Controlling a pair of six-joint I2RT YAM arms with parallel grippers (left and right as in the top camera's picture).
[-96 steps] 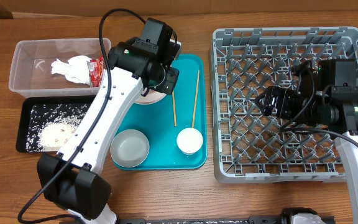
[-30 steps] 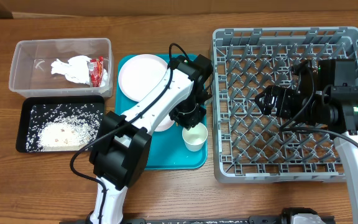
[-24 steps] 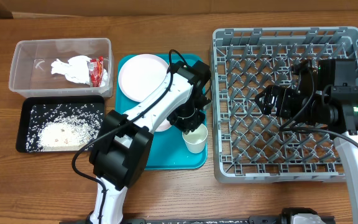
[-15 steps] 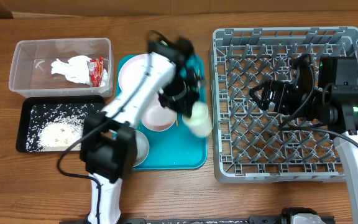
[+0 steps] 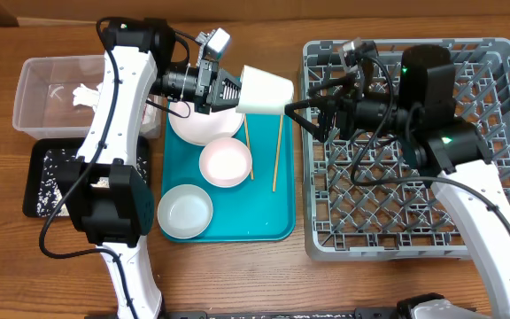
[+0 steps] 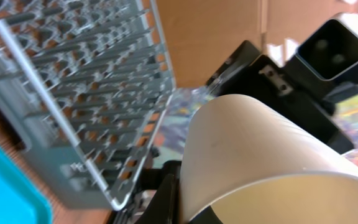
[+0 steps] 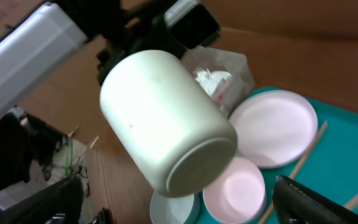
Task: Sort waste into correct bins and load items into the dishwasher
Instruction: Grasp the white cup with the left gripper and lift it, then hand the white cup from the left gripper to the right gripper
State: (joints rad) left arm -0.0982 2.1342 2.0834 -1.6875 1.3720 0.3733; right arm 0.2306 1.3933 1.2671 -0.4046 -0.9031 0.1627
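The left claw (image 5: 227,91) is clamped on the small white cup (image 5: 264,89). It holds the cup up in the air, lying on its side, over the 12 o'clock end of the teal tray (image 5: 273,226). The cup's side is plain white. Its bottom points to 3 o'clock, at the right claw (image 5: 306,117). That claw is wide apart and holds nothing. It is very near the cup, over the 9 o'clock edge of the grey dish rack (image 5: 397,239).

On the teal tray lie a round plate (image 5: 193,128), a pink bowl (image 5: 226,163), a pale bowl (image 5: 185,211) and two chopsticks (image 5: 277,151).

At 9 o'clock from the tray is the clear tub (image 5: 38,97) with the white napkin (image 5: 82,92) inside. At 6 o'clock from the tub is the black tray (image 5: 28,199) with rice (image 5: 51,177) in it.
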